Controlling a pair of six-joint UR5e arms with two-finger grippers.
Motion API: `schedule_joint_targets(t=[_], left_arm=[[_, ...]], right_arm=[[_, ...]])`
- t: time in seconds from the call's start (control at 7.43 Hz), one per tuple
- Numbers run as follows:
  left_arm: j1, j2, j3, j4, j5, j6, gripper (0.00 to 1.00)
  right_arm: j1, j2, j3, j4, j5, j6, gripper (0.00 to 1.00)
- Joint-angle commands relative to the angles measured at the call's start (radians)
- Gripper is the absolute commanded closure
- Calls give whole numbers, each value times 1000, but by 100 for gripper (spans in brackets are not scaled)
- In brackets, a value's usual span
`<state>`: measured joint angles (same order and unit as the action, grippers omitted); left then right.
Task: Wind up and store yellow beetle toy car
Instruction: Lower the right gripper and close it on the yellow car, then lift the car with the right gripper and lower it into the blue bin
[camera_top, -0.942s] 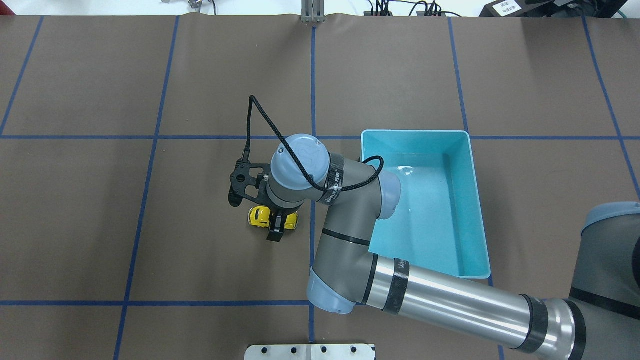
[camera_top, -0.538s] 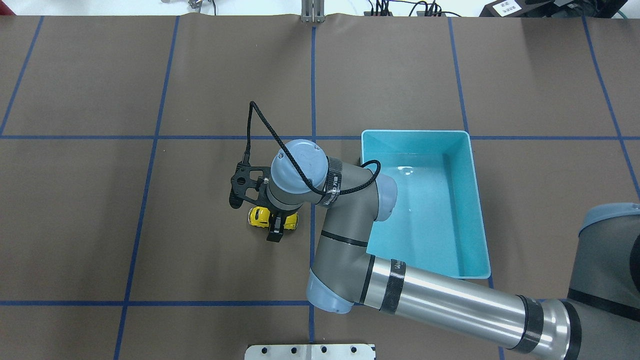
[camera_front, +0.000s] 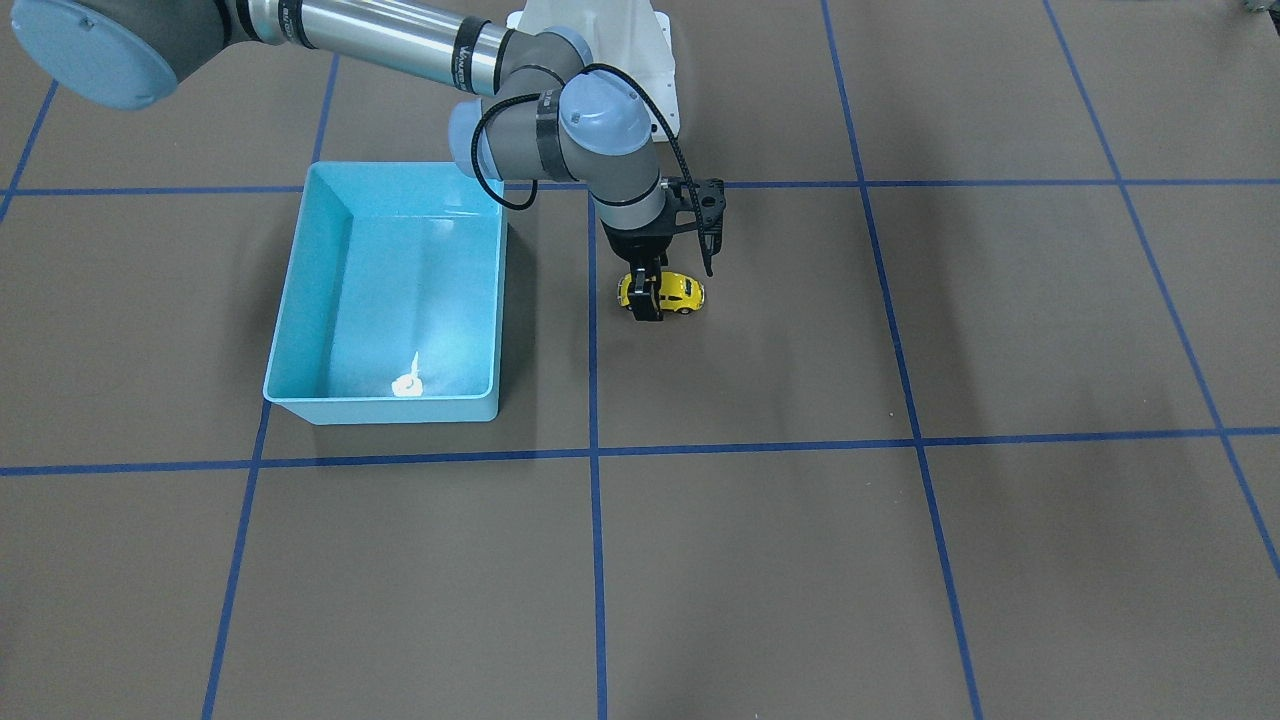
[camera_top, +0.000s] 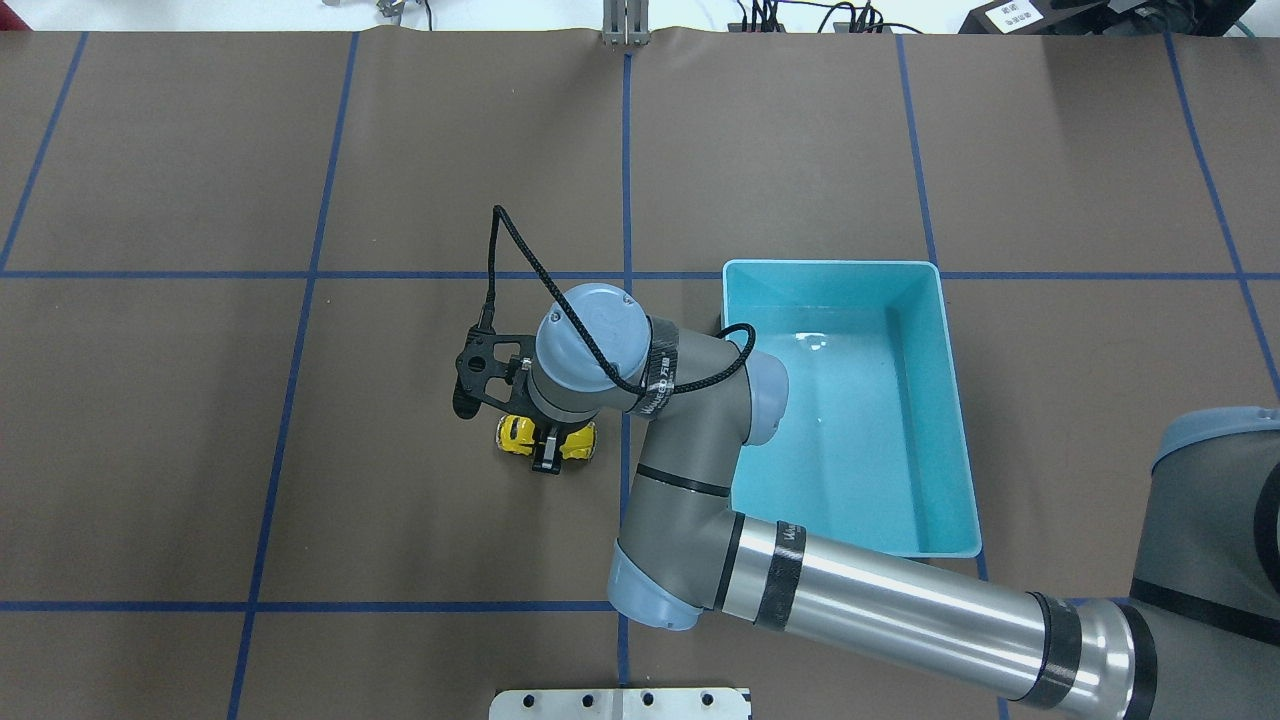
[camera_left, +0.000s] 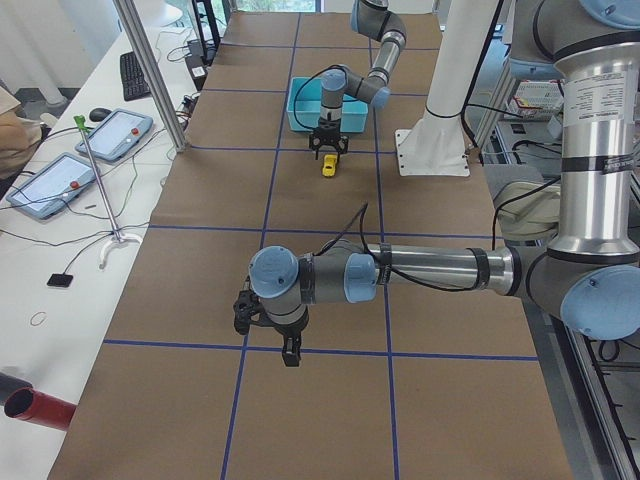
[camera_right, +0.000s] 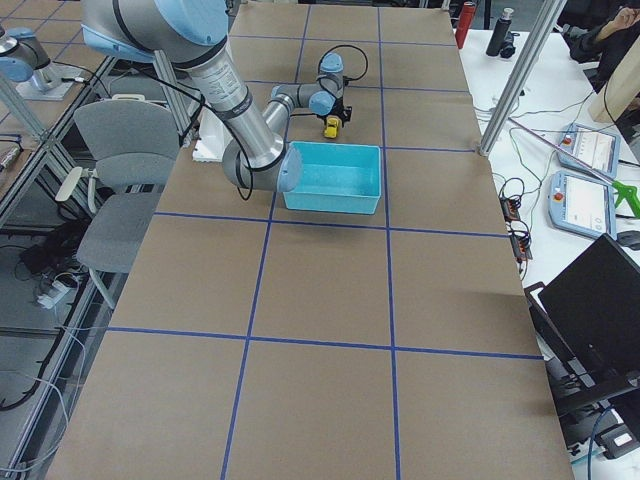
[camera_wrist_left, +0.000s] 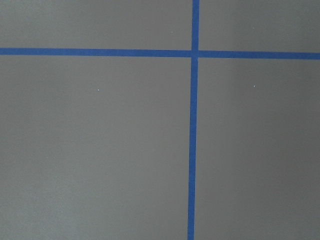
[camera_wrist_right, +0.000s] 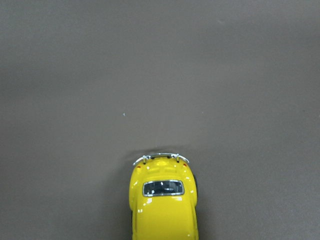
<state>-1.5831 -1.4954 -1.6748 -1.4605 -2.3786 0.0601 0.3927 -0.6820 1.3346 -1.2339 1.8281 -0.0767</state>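
The yellow beetle toy car (camera_top: 515, 432) stands on its wheels on the brown table, left of the light blue bin (camera_top: 830, 264). My right gripper (camera_top: 547, 442) points straight down over the car's middle. It is starting to close around the car, with one finger (camera_top: 546, 458) by its near side. The car (camera_front: 682, 292) and gripper (camera_front: 650, 292) also show in the front view. The right wrist view shows the car's end with a dark window (camera_wrist_right: 163, 200) at the bottom edge. My left gripper (camera_left: 286, 348) hangs over bare table far off to the left. I cannot tell whether it is open or shut.
The bin (camera_front: 380, 410) holds no objects and sits about a hand's width to the right of the car in the overhead view. Blue tape lines (camera_top: 626, 150) grid the table. A metal mount plate (camera_top: 620, 703) lies at the near edge.
The right arm's wrist has shifted slightly left and toward the car. The near finger has begun to draw in toward the car's side. The car has not moved.
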Motion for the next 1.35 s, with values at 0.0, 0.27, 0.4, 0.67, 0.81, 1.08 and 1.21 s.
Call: schedule_joint_targets(t=[0.0, 0.27, 0.4, 0.67, 0.81, 1.08, 1.21], left_arm=[[0, 1, 0, 0, 1, 1, 0], [0, 1, 0, 0, 1, 3, 0], [0, 1, 0, 0, 1, 1, 0], [0, 3, 0, 2, 2, 3, 0], [0, 3, 0, 2, 2, 3, 0], [0, 3, 0, 2, 4, 3, 0], [0, 3, 0, 2, 4, 6, 0]], right_arm=[[-8, -4, 6, 10, -21, -2, 100], [-8, 1, 38, 7, -21, 5, 100], [6, 18, 81, -7, -15, 5, 100], [61, 58, 234, -178, 2, 5, 100], [134, 56, 308, -252, 89, -9, 100], [361, -38, 456, -361, 279, -139, 100], [417, -153, 548, -374, 313, -237, 100]])
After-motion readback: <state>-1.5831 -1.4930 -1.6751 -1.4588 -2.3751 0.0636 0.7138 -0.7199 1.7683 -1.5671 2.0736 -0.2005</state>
